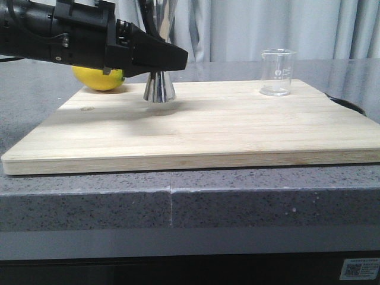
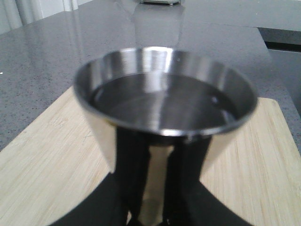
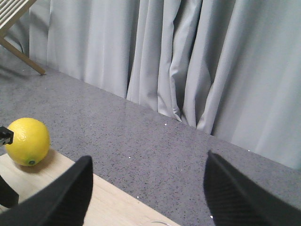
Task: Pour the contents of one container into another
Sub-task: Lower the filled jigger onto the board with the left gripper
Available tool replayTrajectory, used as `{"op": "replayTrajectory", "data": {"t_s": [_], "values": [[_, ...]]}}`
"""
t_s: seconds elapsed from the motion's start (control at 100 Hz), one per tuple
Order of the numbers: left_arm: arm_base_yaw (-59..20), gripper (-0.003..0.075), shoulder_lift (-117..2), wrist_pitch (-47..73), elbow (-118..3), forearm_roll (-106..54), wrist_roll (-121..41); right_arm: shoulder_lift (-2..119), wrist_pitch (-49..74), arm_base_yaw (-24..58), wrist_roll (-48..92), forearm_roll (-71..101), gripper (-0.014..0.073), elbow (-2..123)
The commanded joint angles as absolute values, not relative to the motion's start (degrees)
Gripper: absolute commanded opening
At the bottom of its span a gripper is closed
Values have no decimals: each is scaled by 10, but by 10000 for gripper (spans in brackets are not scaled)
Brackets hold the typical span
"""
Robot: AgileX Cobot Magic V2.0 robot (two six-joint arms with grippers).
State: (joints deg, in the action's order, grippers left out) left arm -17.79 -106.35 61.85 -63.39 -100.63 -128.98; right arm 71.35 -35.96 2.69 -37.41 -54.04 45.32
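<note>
Since the pour hinges on where the glass sits relative to the metal cup, we log that first.

Left gripper [image 1: 169,59]: clenched on the jigger [image 1: 159,88] at its waist; in the left wrist view the dark fingers [image 2: 129,179] run up both sides of the jigger's stem.

Jigger: upright, long axis vertical, foot at or just above the cutting board [image 1: 237,136], left rear area. We can't tell if the foot touches. The upper cup looks to hold dark liquid, though it may be reflection.

Beaker [image 1: 277,72]: upright on the board's right rear, well apart from the jigger, no gripper on it. Looks empty from the front.

Right gripper [image 3: 148,188]: jaws spread wide, nothing between them; it is not visible in the front view. Its camera shows the lemon [image 3: 27,141], the board's edge, the counter and the curtain.

Key relation: beaker lies to the right of the held jigger, both axes vertical. We judge the right arm nearer the beaker, but it isn't on it yet.

Risk: the jigger's narrow foot tips easily if nudged.
</note>
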Motion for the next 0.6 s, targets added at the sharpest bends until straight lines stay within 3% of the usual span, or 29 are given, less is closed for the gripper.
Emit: {"op": "replayTrajectory", "data": {"t_s": [0.0, 0.59], "values": [[-176, -19, -1037, 656, -651, -1060, -1291, 695, -387, 23, -376, -526, 454, 467], [-166, -19, -1055, 662, -651, -1060, -1296, 695, -390, 23, -376, -526, 454, 467]]}}
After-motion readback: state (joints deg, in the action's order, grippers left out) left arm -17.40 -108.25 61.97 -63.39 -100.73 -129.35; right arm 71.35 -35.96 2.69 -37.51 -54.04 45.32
